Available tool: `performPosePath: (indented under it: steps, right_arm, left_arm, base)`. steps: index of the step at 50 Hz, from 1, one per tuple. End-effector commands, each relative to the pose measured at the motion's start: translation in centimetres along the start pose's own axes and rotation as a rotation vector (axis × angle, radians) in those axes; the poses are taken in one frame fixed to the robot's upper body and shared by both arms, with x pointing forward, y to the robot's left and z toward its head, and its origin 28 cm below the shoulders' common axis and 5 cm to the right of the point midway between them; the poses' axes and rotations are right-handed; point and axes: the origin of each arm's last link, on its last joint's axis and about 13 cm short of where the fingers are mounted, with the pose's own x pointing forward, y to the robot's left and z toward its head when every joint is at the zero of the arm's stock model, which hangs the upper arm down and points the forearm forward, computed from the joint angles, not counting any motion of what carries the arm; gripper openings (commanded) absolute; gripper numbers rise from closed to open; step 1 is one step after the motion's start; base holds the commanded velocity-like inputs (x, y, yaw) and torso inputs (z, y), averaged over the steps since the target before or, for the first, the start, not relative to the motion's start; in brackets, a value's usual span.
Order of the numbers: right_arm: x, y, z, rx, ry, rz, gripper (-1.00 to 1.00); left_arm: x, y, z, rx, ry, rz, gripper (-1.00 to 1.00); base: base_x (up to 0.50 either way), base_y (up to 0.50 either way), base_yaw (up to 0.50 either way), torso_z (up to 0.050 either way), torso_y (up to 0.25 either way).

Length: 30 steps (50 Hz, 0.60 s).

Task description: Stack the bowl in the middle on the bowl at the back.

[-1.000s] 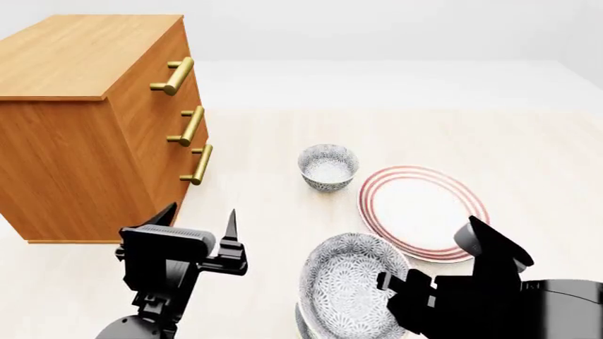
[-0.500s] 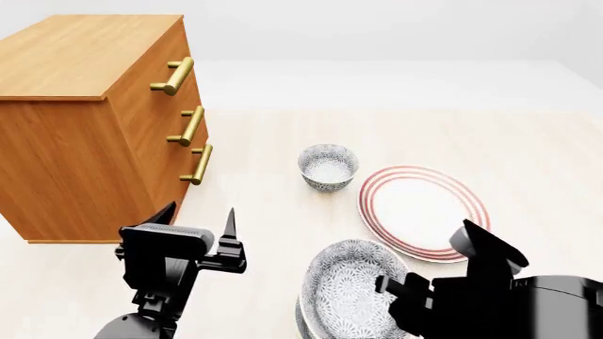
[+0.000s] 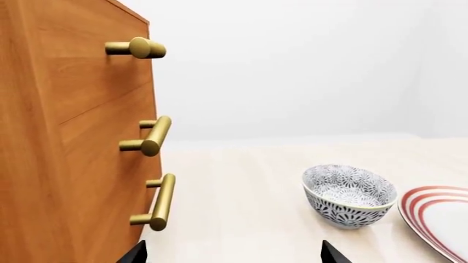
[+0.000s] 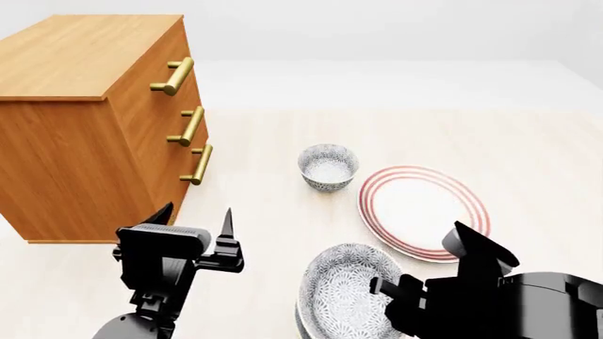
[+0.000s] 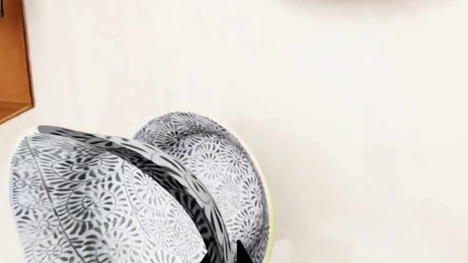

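Note:
The bowl at the back [image 4: 328,167] stands upright on the pale table, also in the left wrist view [image 3: 349,195]. My right gripper [image 4: 385,287] is shut on the rim of the bowl in the middle [image 4: 347,289], which hangs tilted on its side near the front. In the right wrist view this held bowl [image 5: 95,203] fills the left part, its rim pinched at my right gripper [image 5: 227,255]. A third identical bowl [image 5: 216,170] lies just beneath it. My left gripper [image 4: 199,210] stands open and empty, near the drawer chest.
A wooden chest of drawers [image 4: 85,127] with brass handles [image 3: 153,137] stands at the left. A flat white plate with red rings [image 4: 422,209] lies right of the back bowl, between it and my right arm.
My right gripper and the bowl in it have shifted slightly toward me and lower in the head view. The left gripper has hardly moved.

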Motion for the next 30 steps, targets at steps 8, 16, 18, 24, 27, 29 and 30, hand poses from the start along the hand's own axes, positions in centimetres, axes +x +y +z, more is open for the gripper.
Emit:
performPosePath:
  steps: [8, 16, 18, 24, 27, 29, 30]
  right_arm:
    - [0.63, 0.24, 0.4, -0.011, 0.014, -0.009, -1.0]
    - [0.97, 0.21, 0.44, -0.016, 0.019, -0.008, -1.0]
    - [0.96, 0.22, 0.45, -0.018, 0.018, -0.007, -1.0]
    - [0.72, 0.21, 0.45, -0.024, 0.011, -0.008, -1.0]
    - [0.58, 0.29, 0.44, -0.03, 0.009, -0.008, -1.0]
    - [0.48, 0.36, 0.41, -0.035, 0.007, -0.008, -1.0]
    - [0.44, 0.4, 0.38, -0.039, 0.007, -0.008, 1.0]
  left_arm:
    - [-0.05, 0.22, -0.27, -0.009, 0.005, 0.013, 1.0]
    - [-0.1, 0.24, -0.22, -0.009, 0.004, 0.015, 1.0]
    - [-0.11, 0.24, -0.22, -0.009, 0.004, 0.016, 1.0]
    - [-0.12, 0.17, -0.1, -0.009, 0.002, 0.013, 1.0]
    - [-0.12, 0.14, -0.04, -0.009, 0.0, 0.011, 1.0]
    - [-0.09, 0.13, -0.02, -0.01, -0.001, 0.01, 1.0]
    - [-0.09, 0.13, -0.01, -0.011, -0.001, 0.009, 1.0]
  base:
    - [0.0, 0.0, 0.0, 0.0, 0.0]
    - [0.0, 0.0, 0.0, 0.0, 0.0]
    - [0.0, 0.0, 0.0, 0.0, 0.0]
    - [0.0, 0.0, 0.0, 0.0, 0.0]
    - [0.0, 0.0, 0.0, 0.0, 0.0]
    - [0.0, 0.0, 0.0, 0.0, 0.005]
    - [0.0, 0.0, 0.0, 0.0, 0.0]
